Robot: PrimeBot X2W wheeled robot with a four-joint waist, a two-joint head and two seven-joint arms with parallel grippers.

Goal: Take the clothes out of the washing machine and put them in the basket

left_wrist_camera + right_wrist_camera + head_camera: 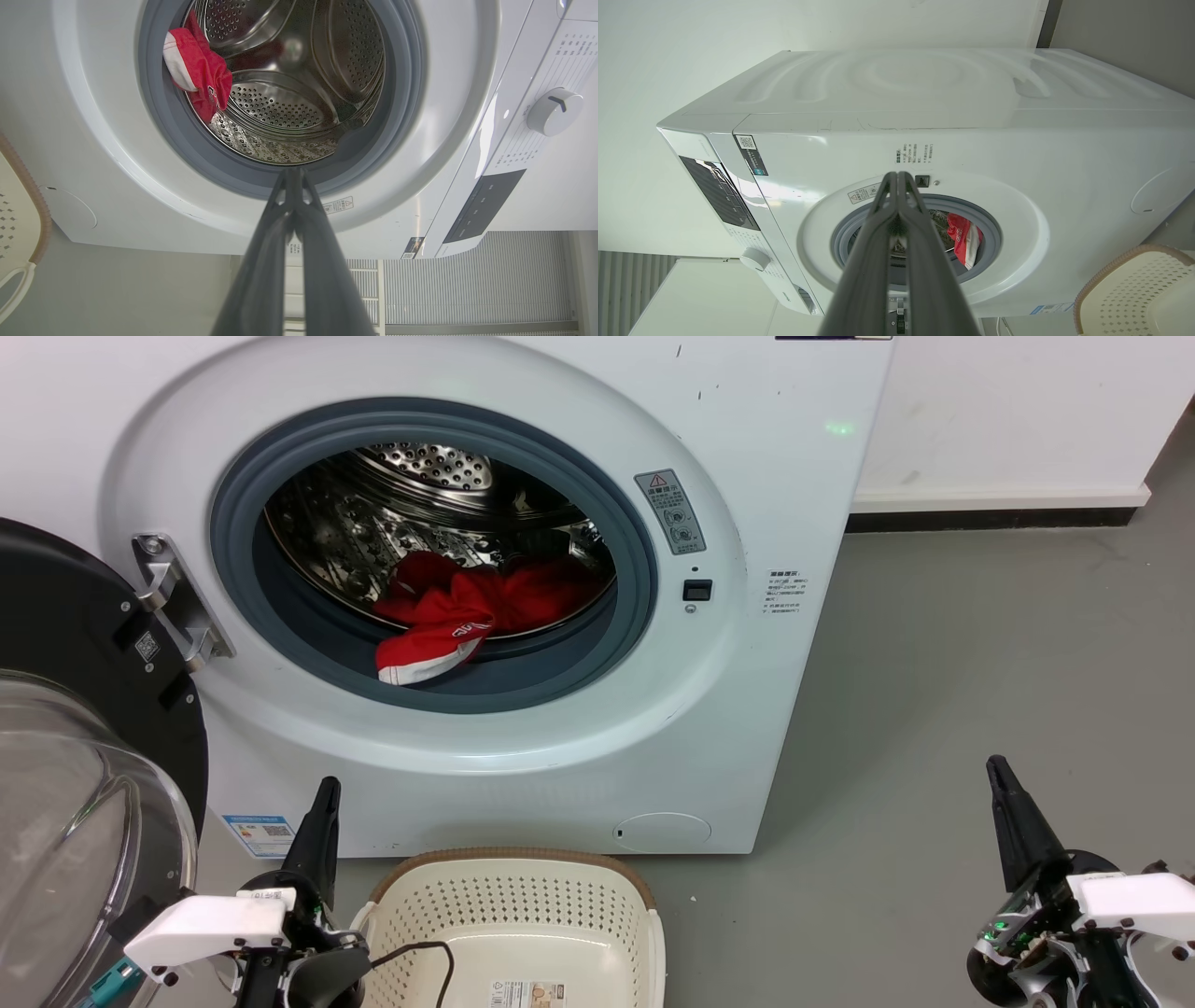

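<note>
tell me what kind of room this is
Probably a laundry or utility corner: a white front-loading washing machine with red clothes in its drum, a cream basket on the grey floor before it, bare white wall behind.

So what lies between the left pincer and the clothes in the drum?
In the head view, the white front of the washing machine and its grey rubber rim lie between the left pincer and the clothes.

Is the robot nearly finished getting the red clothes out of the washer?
Not yet. Done: the door of the washer is open and the basket waits in front, empty. In hand: nothing; the left end effector and right end effector are both shut and empty. Left: all the red clothes, lying inside the washer.
</note>
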